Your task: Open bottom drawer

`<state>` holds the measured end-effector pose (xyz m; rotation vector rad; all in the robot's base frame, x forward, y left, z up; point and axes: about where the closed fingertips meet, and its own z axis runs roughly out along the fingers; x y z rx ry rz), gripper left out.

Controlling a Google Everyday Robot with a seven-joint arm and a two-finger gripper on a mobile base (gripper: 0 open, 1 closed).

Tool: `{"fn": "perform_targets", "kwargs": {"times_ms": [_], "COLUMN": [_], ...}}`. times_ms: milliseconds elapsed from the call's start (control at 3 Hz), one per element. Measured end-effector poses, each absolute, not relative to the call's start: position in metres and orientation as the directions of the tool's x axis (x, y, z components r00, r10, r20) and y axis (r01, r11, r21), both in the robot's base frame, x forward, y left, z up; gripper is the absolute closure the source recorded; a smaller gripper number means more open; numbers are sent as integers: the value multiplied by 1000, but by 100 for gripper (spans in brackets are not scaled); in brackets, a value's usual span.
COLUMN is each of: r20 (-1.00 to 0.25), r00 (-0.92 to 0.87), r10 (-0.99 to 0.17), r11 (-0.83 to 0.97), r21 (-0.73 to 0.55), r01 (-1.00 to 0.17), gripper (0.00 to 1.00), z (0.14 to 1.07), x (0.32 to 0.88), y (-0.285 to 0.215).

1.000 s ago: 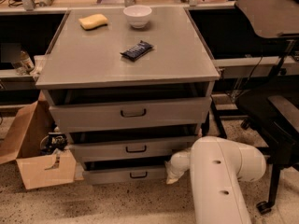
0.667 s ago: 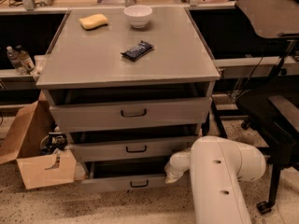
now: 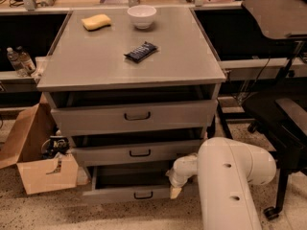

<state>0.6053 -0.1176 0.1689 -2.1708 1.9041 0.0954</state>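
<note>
Centrally, grey table (image 3: 96,66) with three stacked drawers, fronts turned toward the camera. Lower right, white arm (image 3: 230,186), reaching leftward to the lowest front. Up and left of the gripper, tall top drawer (image 3: 86,121); just above the gripper and to its left, mid-sized drawer (image 3: 100,155). Directly left of the gripper, bottom drawer (image 3: 110,195), already partly out, with dark shallow tray exposed behind the front panel; long axis left to right, front panel pointing toward the camera, travel judged square to the long axis. Gripper (image 3: 175,189) at the right end of that panel, touching or just beside it; released. Black loop handle (image 3: 143,195) left of the gripper at panel centre, apart from it. Next pull judged straight toward the camera.
</note>
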Motion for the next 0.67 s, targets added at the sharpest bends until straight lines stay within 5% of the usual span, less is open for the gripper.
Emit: {"fn": "perform_targets", "kwargs": {"times_ms": [667], "r20": [-231], "r00": [164], "r10": [-959], "r11": [-140], "r21": [-116], "r01": [-983], "gripper": [0], "z": [161], "x": [593], "y": [-115]}}
